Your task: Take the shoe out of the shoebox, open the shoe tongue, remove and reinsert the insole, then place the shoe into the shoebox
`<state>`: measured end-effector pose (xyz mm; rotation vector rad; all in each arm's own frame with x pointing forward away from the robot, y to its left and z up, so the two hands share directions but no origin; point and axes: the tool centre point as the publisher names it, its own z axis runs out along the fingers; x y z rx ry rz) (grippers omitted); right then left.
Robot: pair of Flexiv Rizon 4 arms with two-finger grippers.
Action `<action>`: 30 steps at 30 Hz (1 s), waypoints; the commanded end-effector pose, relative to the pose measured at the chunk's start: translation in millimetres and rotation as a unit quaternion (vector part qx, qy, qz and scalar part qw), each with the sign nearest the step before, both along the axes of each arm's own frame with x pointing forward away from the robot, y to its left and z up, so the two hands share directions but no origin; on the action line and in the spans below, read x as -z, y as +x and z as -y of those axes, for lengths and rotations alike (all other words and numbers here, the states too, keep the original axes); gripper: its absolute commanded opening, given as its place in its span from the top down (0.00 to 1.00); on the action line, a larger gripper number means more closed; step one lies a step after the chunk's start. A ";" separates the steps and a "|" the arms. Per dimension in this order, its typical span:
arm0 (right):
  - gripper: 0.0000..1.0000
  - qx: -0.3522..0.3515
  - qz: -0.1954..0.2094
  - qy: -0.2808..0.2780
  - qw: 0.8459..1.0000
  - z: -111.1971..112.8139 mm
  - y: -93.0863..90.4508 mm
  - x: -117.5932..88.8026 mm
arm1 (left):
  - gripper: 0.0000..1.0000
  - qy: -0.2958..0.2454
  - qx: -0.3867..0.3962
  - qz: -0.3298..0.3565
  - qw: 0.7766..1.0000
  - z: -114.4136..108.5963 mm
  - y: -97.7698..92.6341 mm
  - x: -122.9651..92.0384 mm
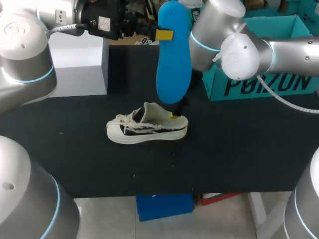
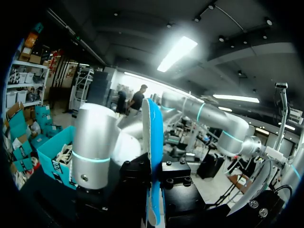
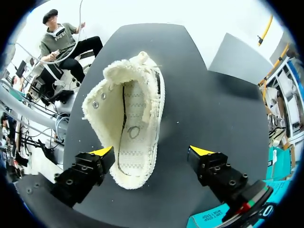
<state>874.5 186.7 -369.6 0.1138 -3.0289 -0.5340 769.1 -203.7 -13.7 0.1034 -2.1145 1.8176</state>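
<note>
A cream low-top shoe (image 1: pixel 147 128) with dark side markings lies mid-table, toe to the left. My left gripper (image 1: pixel 160 35) holds the blue insole (image 1: pixel 173 55) upright in the air above the shoe's heel. In the left wrist view the insole (image 2: pixel 152 137) stands edge-on between the fingers of the left gripper (image 2: pixel 154 178). My right gripper (image 3: pixel 152 151) hangs open over the heel end of the shoe (image 3: pixel 130 118), looking into its opening, one finger at each side. In the head view the right gripper (image 1: pixel 177 110) is mostly hidden behind the insole.
The teal shoebox (image 1: pixel 269 55) stands at the back right, behind my right arm; its corner (image 3: pixel 213 221) shows near the right gripper. A pale grey box (image 1: pixel 79 64) stands at the back left. Black tabletop (image 1: pixel 239 149) surrounds the shoe.
</note>
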 end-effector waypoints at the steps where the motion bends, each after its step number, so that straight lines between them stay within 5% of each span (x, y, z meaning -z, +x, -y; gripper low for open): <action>1: 0.00 -0.003 0.016 -0.147 0.989 -18.5 0.3 0.9 | 1.00 -0.001 -0.002 0.001 1.000 1.0 -0.8 1.1; 9: 0.00 -0.004 0.018 -0.191 0.981 -39.7 -4.3 7.7 | 1.00 -0.001 -0.002 0.001 1.000 1.0 -0.8 1.1; 11: 0.14 -0.004 0.014 -0.199 0.980 -42.6 -4.5 13.3 | 1.00 -0.001 -0.002 0.001 1.000 1.0 -0.8 1.1; 13: 0.16 -0.005 0.014 -0.212 0.977 -45.8 -4.5 17.0 | 1.00 -0.001 -0.002 0.001 1.000 1.0 -0.8 1.1; 15: 0.44 -0.007 0.013 -0.219 0.976 -48.8 -3.8 20.0 | 1.00 -0.001 -0.002 0.001 1.000 1.0 -0.8 1.1; 25: 0.58 -0.009 0.010 -0.221 0.975 -52.2 2.2 29.8 | 1.00 -0.001 -0.002 0.001 1.000 1.0 -0.8 1.1; 26: 0.69 -0.009 0.010 -0.222 0.975 -51.7 1.9 30.6 | 1.00 -0.001 -0.002 0.001 1.000 1.0 -0.8 1.1; 27: 1.00 -0.009 0.011 -0.222 0.975 -51.0 1.3 31.4 | 1.00 -0.001 -0.002 0.001 1.000 1.0 -0.8 1.1; 30: 1.00 -0.016 0.007 -0.220 0.975 -49.2 -0.7 34.2 | 1.00 -0.001 -0.002 0.001 1.000 1.0 -0.8 1.1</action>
